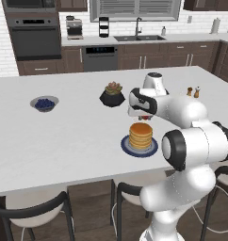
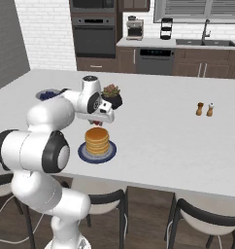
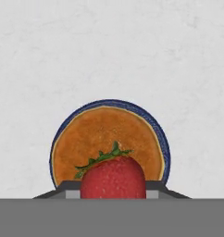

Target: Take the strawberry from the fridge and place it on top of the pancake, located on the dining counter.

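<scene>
White countertop of the dining counter (image 1: 64,141) runs across my base cameras, with dark cabinets, an oven and a sink along the back wall. On my hand camera I see the fingers (image 3: 63,189) closed on the strawberry (image 3: 113,177), one dark tip on each side of it, its green leaves uppermost in that picture. The gripper (image 1: 145,117) hangs directly above the pancake (image 1: 141,135); a sliver of red shows beneath the hand in both base views, apart from the top of the stack. Looking along the gripper, I have the pancake's round orange top just beyond the berry, ringed by the rim of the blue plate (image 3: 164,141). That plate sits near the counter's front edge, roughly midway along it, above the dark chairs (image 1: 36,212). Farther in, toward the middle of the counter, stands a black pot with a succulent (image 1: 112,94). Off toward the left end I see a grey bowl of dark berries (image 1: 44,103), and toward the right end two small shakers (image 1: 193,92) side by side.
</scene>
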### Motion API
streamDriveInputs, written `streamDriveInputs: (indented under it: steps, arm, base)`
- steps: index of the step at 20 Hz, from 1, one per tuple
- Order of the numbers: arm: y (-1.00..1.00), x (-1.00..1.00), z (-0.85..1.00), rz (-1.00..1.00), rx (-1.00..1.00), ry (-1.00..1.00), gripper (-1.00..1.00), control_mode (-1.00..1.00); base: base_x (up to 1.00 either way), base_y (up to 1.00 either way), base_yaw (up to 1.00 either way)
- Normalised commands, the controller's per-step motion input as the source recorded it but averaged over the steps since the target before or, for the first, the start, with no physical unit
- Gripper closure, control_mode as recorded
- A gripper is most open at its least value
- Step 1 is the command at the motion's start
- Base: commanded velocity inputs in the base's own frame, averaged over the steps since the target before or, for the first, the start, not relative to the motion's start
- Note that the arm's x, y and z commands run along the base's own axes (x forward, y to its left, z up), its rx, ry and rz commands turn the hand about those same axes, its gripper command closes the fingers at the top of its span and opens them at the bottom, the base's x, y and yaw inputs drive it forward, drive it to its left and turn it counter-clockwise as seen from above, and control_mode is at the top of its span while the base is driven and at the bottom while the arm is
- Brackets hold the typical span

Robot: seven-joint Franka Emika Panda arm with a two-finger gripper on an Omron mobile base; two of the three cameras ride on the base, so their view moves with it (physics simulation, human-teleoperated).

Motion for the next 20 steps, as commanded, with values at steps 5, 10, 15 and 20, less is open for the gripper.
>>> streamDriveInputs:
  steps: [5, 10, 15, 20]
  arm:
    - [0.00, 0.00, -0.29, 0.00, 0.00, -0.03, 1.00, -1.00]
    - [0.00, 0.02, -0.36, 0.00, 0.00, -0.17, 1.00, -1.00]
    - [0.00, 0.00, -0.21, 0.00, 0.00, -0.08, 1.00, -1.00]
    - [0.07, -0.04, -0.05, 0.00, 0.00, 0.00, 1.00, -1.00]
  base:
    - [0.00, 0.00, 0.00]
    - [0.00, 0.00, 0.00]
    - [0.00, 0.00, 0.00]
    - [0.00, 0.00, 0.00]
